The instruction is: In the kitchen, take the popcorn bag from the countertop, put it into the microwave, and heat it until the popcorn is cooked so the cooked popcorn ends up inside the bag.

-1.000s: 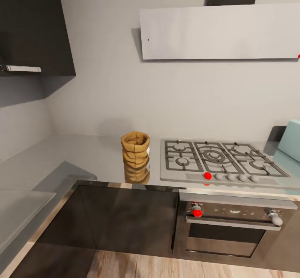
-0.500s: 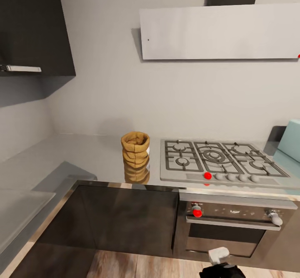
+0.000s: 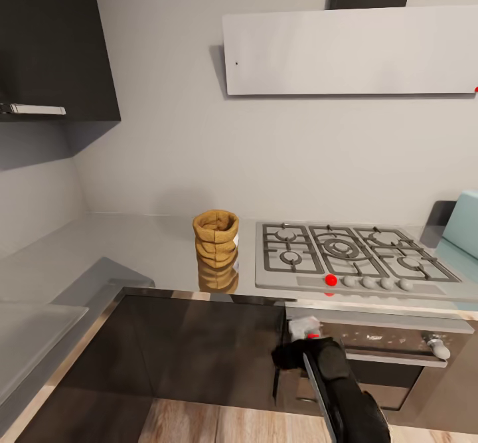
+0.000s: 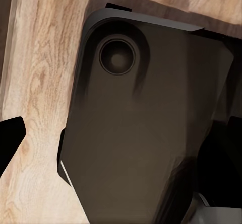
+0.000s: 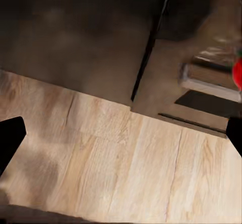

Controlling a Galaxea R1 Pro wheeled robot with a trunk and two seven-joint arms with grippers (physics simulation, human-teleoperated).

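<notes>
The popcorn bag (image 3: 216, 236), tan-brown and crumpled, stands upright on the glossy grey countertop (image 3: 146, 250), just left of the gas hob. At the far right edge a pale mint corner of the microwave (image 3: 465, 229) peeks in. My right arm (image 3: 332, 380) is raised in front of the oven, well below and to the right of the bag. In the right wrist view my right gripper (image 5: 121, 136) is open with nothing between its fingers, over the wooden floor. My left gripper (image 4: 118, 143) is open, facing my own dark base (image 4: 146, 123).
A grey gas hob (image 3: 352, 254) with red and grey knobs lies right of the bag, above a dark built-in oven (image 3: 382, 366) with a red knob (image 5: 238, 73). A range hood (image 3: 352, 51) and a dark wall cabinet (image 3: 53, 38) hang overhead. Dark cabinet fronts (image 3: 199, 350) stand under the worktop.
My right arm has risen from the bottom edge of the head view to the level of the oven's front. The bag and the camera have not moved.
</notes>
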